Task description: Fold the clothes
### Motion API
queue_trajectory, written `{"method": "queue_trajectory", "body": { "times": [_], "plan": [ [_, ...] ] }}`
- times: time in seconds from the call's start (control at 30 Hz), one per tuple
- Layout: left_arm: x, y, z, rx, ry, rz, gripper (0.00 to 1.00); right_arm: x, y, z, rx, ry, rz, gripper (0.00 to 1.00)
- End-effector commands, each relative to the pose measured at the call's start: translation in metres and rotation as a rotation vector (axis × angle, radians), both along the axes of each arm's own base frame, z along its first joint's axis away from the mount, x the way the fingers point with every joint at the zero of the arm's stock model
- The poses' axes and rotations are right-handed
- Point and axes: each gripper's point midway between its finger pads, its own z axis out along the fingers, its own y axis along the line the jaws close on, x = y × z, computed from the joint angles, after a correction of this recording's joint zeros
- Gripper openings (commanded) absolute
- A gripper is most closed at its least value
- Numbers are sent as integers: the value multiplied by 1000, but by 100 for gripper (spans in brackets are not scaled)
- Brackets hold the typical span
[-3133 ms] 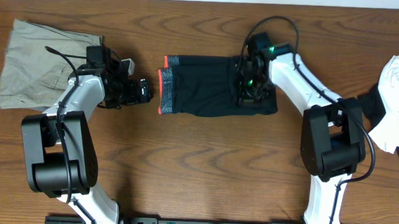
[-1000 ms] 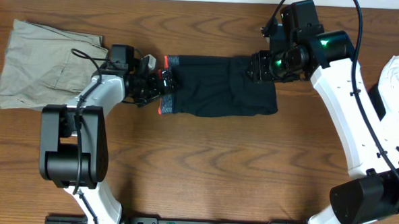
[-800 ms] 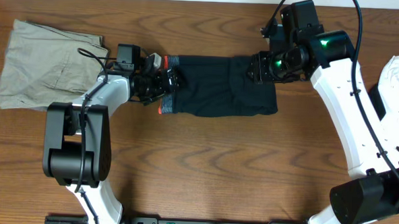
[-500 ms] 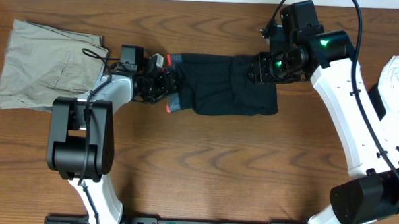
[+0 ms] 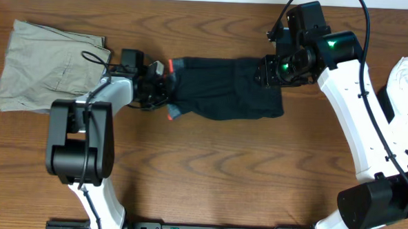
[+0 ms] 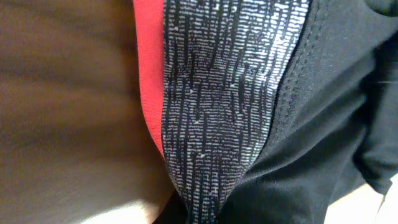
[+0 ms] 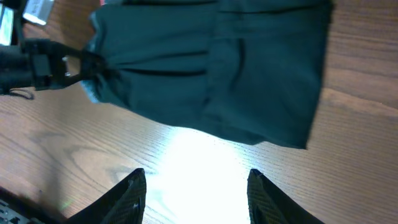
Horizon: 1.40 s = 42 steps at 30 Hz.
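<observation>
The clothes, black leggings (image 5: 226, 88), lie folded across the table's far middle. Their red-and-grey waistband (image 6: 217, 93) fills the left wrist view. My left gripper (image 5: 165, 84) is shut on that waistband, which is bunched at the left end. In the right wrist view the leggings (image 7: 211, 74) spread ahead of my right gripper (image 7: 196, 186). It stands open over bare wood with nothing between its fingers. Seen from overhead, the right gripper (image 5: 269, 69) hovers above the leggings' right end.
Khaki-beige trousers (image 5: 47, 66) lie at the far left, just behind the left arm. A white garment (image 5: 406, 102) sits at the right edge. Bare wooden tabletop (image 5: 215, 170) stretches in front of the leggings.
My left gripper moved right onto the waistband and closed on it, bunching the leggings' left edge. The right arm has risen and opened its gripper above the right end.
</observation>
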Motion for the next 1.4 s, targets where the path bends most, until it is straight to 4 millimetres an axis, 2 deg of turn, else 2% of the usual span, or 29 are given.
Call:
{"method": "queue_trajectory", "body": {
  "times": [0.0, 0.17, 0.3, 0.47, 0.6, 0.73, 0.83, 0.93, 1.17, 1.37],
  "plan": [
    [0, 46, 3, 163, -18, 56, 6, 0, -2, -2, -13, 1, 10, 50],
    [-9, 85, 25, 250, -19, 91, 6, 0, -2, -2, -13, 1, 9, 50],
    [-20, 108, 41, 309, -13, 118, 6, 0, -2, -2, -13, 1, 9, 50],
    [-30, 123, 66, 386, -17, 130, 6, 2, -1, -2, -11, -8, 10, 49],
    [-31, 123, 93, 404, -67, 130, 6, 7, 0, 1, -4, -31, 10, 50],
    [-30, 115, 117, 407, -128, 119, 6, 16, 3, 1, 7, -69, 10, 49],
    [-30, 101, 130, 402, -166, 89, 6, 23, 4, -6, 11, -94, 7, 49],
    [-31, 78, 139, 395, -198, 40, 6, 30, 6, -20, 15, -114, 3, 47],
    [-28, 24, 145, 362, -260, -55, 6, 42, 11, -59, 48, -153, -37, 41],
    [-17, -14, 157, 325, -359, -102, 6, 38, 31, -89, 84, -179, -32, 37]
  ]
}}
